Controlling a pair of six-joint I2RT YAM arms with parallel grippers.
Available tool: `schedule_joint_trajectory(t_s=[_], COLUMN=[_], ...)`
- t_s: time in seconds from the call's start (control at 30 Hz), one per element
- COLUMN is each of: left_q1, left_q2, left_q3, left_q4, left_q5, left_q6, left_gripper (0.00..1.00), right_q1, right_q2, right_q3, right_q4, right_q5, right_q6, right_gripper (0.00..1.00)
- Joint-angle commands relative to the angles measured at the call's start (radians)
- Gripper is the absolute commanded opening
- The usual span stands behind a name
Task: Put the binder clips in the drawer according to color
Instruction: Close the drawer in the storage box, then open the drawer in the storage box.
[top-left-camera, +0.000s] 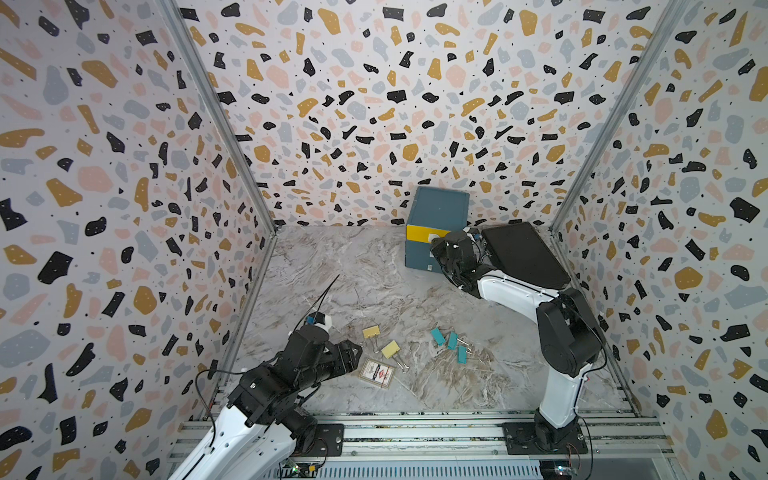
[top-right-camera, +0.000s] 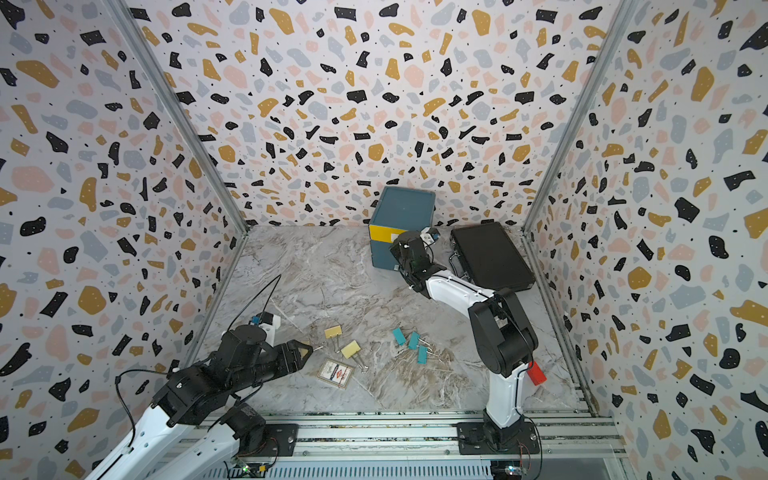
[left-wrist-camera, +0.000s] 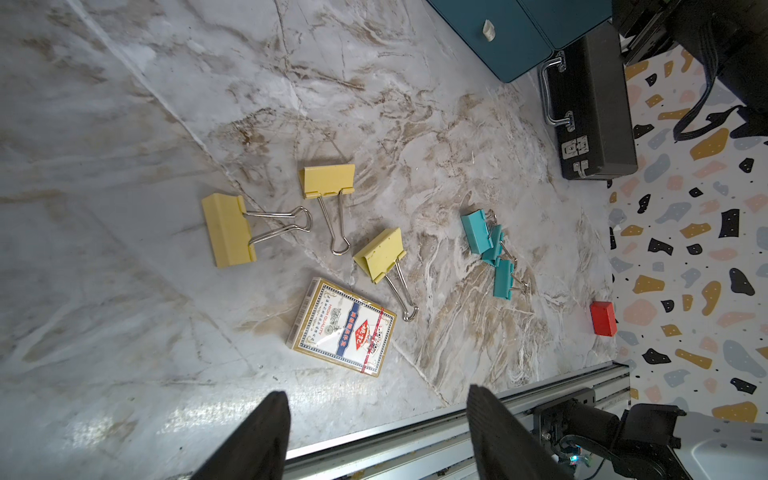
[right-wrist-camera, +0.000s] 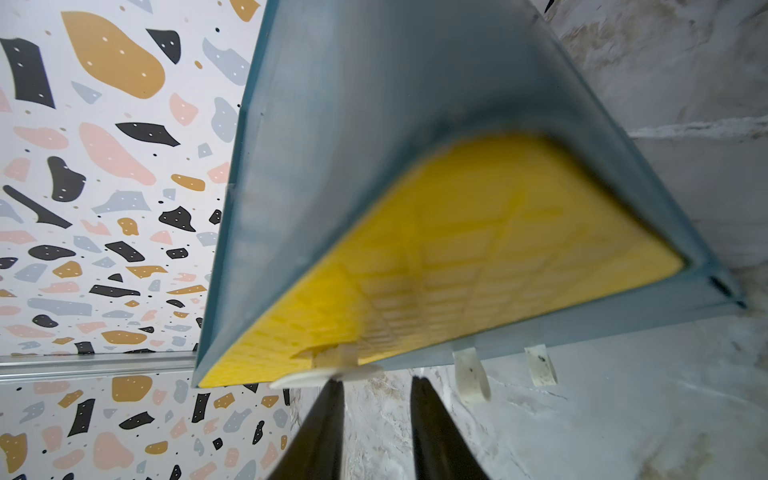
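Binder clips (left-wrist-camera: 380, 253) are seen loose on the marble bench (left-wrist-camera: 124, 208). Three pale yellow ones are spread just ahead of the left hand (left-wrist-camera: 374, 392), and three teal ones (left-wrist-camera: 494, 245) are bunched together farther out, beyond the yellow. A card pack (left-wrist-camera: 343, 326) is found closest to that hand, just beside one yellow clip. The left hand is held spread wide, with nothing in it. The drawer (top-left-camera: 436, 208) is set against the back wall, and the right hand (right-wrist-camera: 376, 380) is poised close before its yellow top front (right-wrist-camera: 498, 249), which appears shut. That hand's jaws are parted by a narrow gap, with nothing between them. The white pull (right-wrist-camera: 332, 370) is seen just past one fingertip (right-wrist-camera: 330, 399); contact cannot be judged. A black briefcase (top-left-camera: 523, 253) is set just beside the right hand.
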Motion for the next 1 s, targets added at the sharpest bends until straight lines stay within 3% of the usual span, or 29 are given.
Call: schedule_joint_trajectory(t_s=[0.0,0.2,0.47,0.97], left_q1=[-0.004,-0.003,-0.004,-0.003], left_q2=[-0.009,-0.016,-0.026,-0.034], left_q3=[0.020,0.007,0.017,0.008], left_q4=[0.016,0.026,0.006,-0.003], left_q5=[-0.002,0.000,-0.010,-0.004], left_q6=[0.014,0.009,0.017,0.023], left_gripper=[0.71,0.72,0.72,0.72], right_q1=[-0.009,-0.009,-0.018,-0.040], right_q2=[-0.030,-0.079,0.055,0.146], right_q3=[0.005,-0.185,-0.178,-0.125], right_q4=[0.025,0.166,0.373,0.438], right_q5=[-0.005,-0.051,-0.133,-0.108], right_q6=[0.046,0.149,0.216,0.246], right_gripper=[0.33,0.42,0.51,0.43])
